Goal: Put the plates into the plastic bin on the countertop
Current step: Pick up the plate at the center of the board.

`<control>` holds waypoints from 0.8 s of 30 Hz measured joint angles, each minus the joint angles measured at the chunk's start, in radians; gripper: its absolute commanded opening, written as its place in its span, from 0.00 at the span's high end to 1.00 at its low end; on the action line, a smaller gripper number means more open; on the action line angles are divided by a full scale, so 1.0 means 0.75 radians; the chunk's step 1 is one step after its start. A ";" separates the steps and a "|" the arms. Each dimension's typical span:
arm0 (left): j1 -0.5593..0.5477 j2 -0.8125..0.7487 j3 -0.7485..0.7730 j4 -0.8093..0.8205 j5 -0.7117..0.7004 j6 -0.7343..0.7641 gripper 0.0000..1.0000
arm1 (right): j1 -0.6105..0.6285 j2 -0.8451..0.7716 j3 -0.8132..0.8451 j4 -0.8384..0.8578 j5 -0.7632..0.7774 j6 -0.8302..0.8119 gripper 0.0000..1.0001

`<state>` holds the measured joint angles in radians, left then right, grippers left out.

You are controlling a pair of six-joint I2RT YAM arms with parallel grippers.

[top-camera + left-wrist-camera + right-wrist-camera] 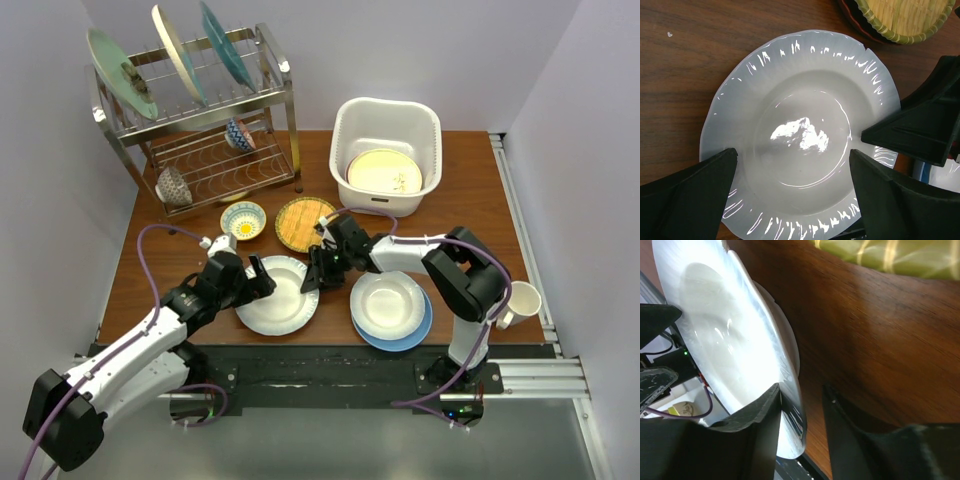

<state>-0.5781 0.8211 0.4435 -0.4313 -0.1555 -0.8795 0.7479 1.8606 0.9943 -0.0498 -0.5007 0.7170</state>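
- Near the front of the wooden table [470,200], a white scalloped plate [280,300] lies flat, with both claws at its edges.
- From the right, the right claw [312,275] straddles the plate's rim. One finger [755,430] lies against the upper face of the plate [725,330], and the other finger [845,435] stands just off the edge with a strip of bare wood showing between. It is parted and not clamped.
- Over the plate's left side, the left claw [262,278] hangs wide apart and holds nothing. Its two fingers frame the plate's shiny middle [805,100] from above.
- At the back right, the white plastic bin [352,125] holds one cream plate [385,172] lying flat.
- Just behind the claws, a yellow woven-look plate [303,222] rests on a brown one whose rim only peeks out. A small patterned bowl [243,220] sits beside it to the left.
- To the right of the scalloped plate, a second white plate [388,302] is stacked on a blue plate [405,340].
- A cream cup [522,300] stands at the table's right edge.
- At the back left, a steel wire rack [280,110] carries three plates on edge, green [120,72], cream [178,52] and teal [228,45], with bowls on its lower shelf.
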 measured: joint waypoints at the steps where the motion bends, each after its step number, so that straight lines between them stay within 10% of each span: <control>1: 0.000 0.000 0.000 0.001 0.001 0.000 0.00 | 0.003 0.009 0.000 0.009 -0.006 0.012 0.72; 24: 0.000 -0.003 0.000 -0.005 0.004 0.010 0.01 | 0.020 0.027 0.002 0.056 -0.055 0.047 0.80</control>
<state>-0.5781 0.8192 0.4435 -0.4351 -0.1528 -0.8719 0.7631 1.8812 0.9955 -0.0078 -0.5423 0.7521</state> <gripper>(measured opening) 0.995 0.236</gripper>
